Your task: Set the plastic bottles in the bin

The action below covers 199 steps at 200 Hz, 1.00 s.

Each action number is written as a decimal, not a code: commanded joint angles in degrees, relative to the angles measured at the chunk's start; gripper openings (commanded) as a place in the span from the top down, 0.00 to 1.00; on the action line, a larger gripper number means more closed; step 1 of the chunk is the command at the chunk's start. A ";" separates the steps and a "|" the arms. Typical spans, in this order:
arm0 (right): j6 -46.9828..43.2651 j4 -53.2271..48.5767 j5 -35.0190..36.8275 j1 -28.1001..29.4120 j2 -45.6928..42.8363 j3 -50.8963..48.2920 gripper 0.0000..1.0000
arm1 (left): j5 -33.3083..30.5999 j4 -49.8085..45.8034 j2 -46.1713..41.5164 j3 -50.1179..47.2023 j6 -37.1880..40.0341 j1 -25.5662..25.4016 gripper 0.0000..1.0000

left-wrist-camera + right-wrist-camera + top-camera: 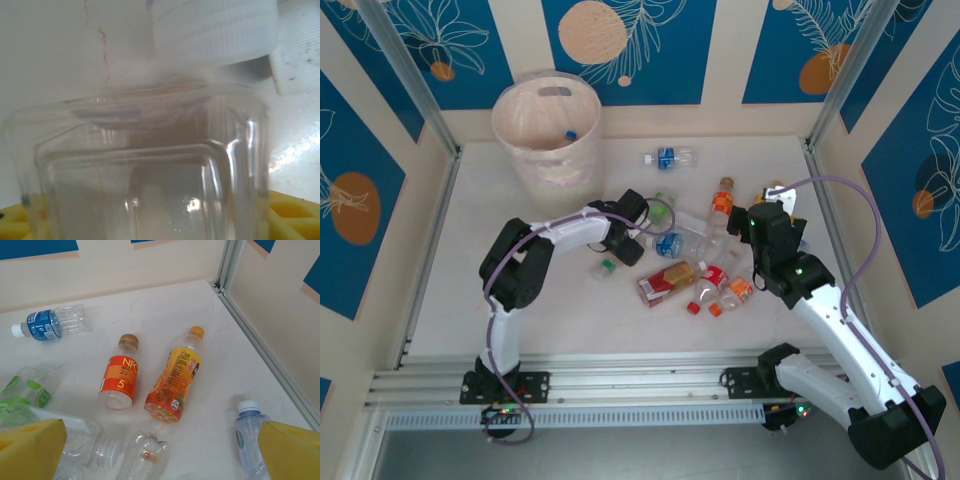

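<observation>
Progress: a blue-capped bottle [570, 134] is lying inside the bin [535, 165]. By this evidence the task is at an early stage.
Remaining: roughly a dozen plastic bottles [700, 260] are lying scattered on the table [470, 300], to the right of the bin and apart from it.
Left gripper [155, 220]: is straddling a clear bottle [150, 165], with a yellow pad at each side. Whether the pads are pressing on it cannot be told.
Clear bottle axis: is running straight away from the wrist camera, with another bottle's white cap [215, 30] beyond the far end.
Right gripper [161, 447]: is hanging spread wide above the table, holding nothing.
Bottles below it: the orange-label bottle [120, 379] and yellow-label bottle [175, 377] are lying on their sides, side by side, caps pointing toward the far wall. The blue-label bottle [50, 324] is lying crosswise, cap pointing left in that view.
</observation>
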 commanded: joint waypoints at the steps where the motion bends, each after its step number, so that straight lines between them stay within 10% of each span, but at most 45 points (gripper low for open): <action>1: -0.29 1.67 0.95 0.34 0.06 -0.19 0.01 | -1.22 -1.79 0.24 -0.27 0.94 -0.42 0.38; 64: -0.35 1.20 1.45 0.25 -0.75 -0.46 0.01 | -2.60 -3.11 -3.06 1.10 1.03 -0.51 0.53; 199: 0.30 0.94 1.41 0.24 -1.55 -0.60 0.01 | -3.22 -4.55 -19.85 17.32 2.21 -1.60 0.53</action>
